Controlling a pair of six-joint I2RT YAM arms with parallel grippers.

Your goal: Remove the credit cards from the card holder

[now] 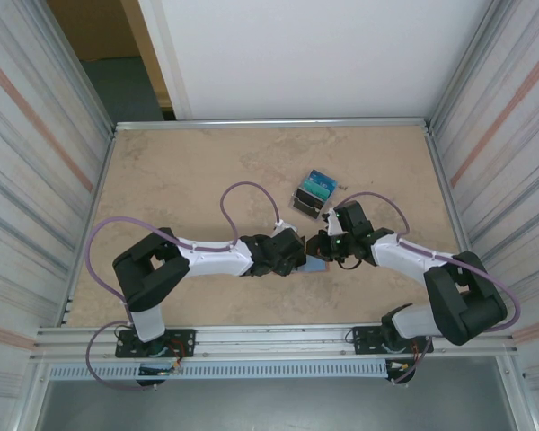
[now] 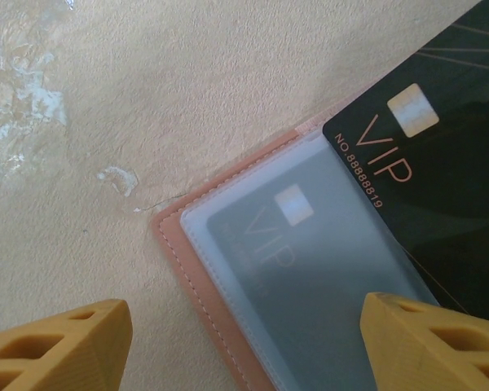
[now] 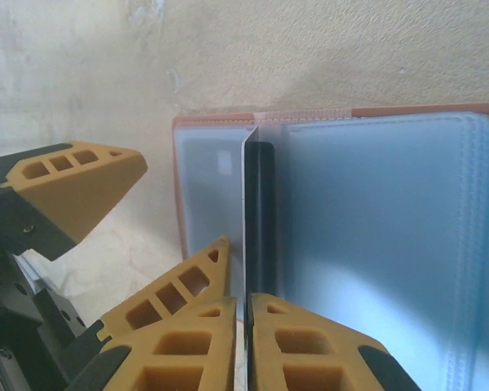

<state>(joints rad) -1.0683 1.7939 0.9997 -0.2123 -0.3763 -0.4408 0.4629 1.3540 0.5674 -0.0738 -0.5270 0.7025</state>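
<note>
I see my left gripper [image 2: 244,350] with its orange fingertips [image 2: 57,342] spread wide. Between them the pink card holder [image 2: 187,269] has its corner on the beige table [image 2: 187,81]. One dark card [image 2: 310,269] sits under its clear sleeve [image 2: 228,220], and a black card [image 2: 440,163] overlaps the holder at upper right.
</note>
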